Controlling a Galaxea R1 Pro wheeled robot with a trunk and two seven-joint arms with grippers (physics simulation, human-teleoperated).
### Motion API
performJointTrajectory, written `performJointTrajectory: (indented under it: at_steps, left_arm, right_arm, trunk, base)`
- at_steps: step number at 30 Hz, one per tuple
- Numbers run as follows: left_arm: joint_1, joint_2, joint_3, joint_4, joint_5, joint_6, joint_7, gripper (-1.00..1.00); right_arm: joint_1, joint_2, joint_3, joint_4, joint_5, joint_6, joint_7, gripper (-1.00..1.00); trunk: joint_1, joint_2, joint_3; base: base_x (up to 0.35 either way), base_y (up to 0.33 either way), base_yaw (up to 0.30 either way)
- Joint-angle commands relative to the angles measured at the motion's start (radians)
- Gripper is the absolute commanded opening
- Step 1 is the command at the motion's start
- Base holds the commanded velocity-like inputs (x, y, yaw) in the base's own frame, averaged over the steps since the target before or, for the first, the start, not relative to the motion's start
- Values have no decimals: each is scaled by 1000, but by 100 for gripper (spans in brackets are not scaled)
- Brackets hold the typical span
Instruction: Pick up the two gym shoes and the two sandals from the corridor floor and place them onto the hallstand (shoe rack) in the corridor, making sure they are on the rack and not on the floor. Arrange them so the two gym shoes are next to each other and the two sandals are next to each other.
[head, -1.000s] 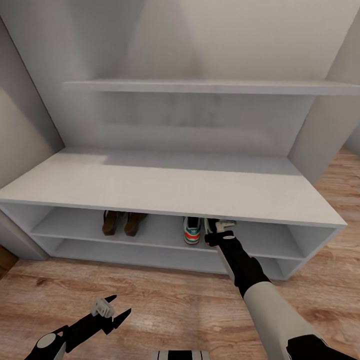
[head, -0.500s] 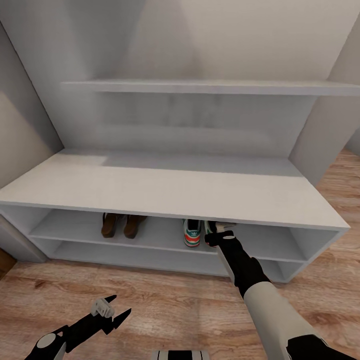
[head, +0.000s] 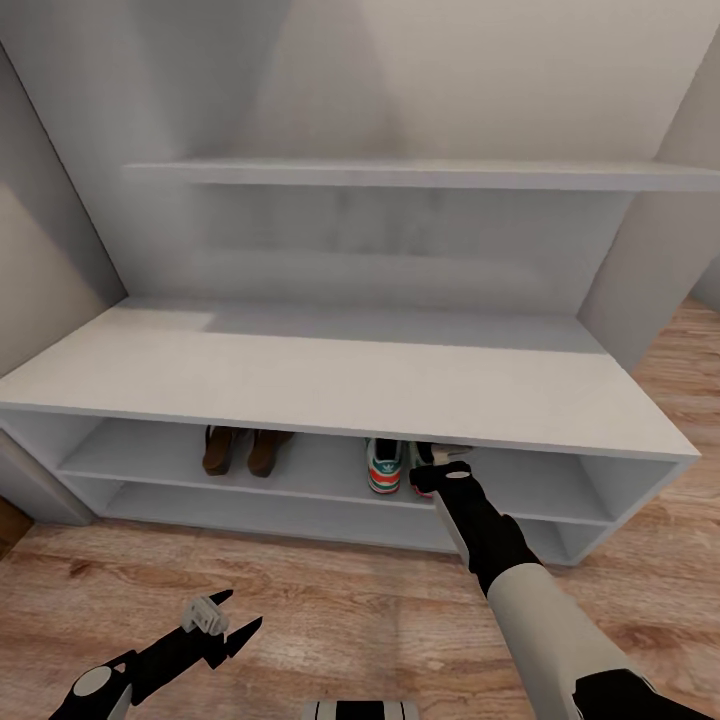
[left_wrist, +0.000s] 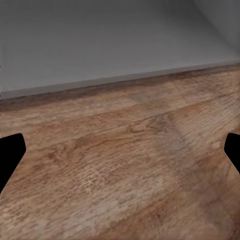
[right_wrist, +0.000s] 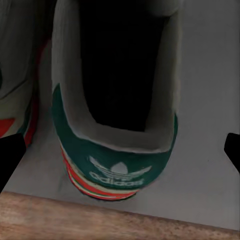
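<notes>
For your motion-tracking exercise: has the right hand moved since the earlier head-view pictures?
No. The right hand stays at the front edge of the hallstand, beside the gym shoes on the upper shelf; any shift against that edge is too slight to call.

The pale hallstand (head: 330, 385) stands against the wall on the wood-plank floor (head: 340, 610). On its upper open shelf, two brown sandals (head: 243, 448) sit side by side; further right stand two gym shoes (head: 384, 465), heels outward. The right gripper (head: 437, 470) reaches under the bench top just beside those shoes. The left gripper (head: 228, 618) hangs above the floor, fingers apart.
</notes>
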Motion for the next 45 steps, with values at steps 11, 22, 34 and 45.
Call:
performJointTrajectory:
  at_steps: [11, 22, 34, 45]
  left_arm:
    - [0, 0, 0, 1, 3, -3, -5, 100]
    - [-1, 1, 1, 1, 3, -3, -5, 100]
    - [-1, 1, 2, 1, 3, -3, -5, 100]
    - [-1, 1, 10, -2, 3, -10, -5, 100]
  right_arm:
    - [0, 0, 2, -1, 11, 8, -1, 100]
    - [0, 0, 1, -2, 11, 8, -1, 100]
    - [1, -3, -1, 0, 12, 6, -2, 100]
    - [17, -8, -1, 0, 12, 3, -2, 100]
  trunk:
    - [0, 0, -1]
    - [0, 0, -1]
    - [0, 0, -1]
    - [0, 0, -1]
  base:
    - [-212, 0, 0]
    - [-331, 0, 0]
    - [-151, 0, 0]
    - [-1, 0, 0]
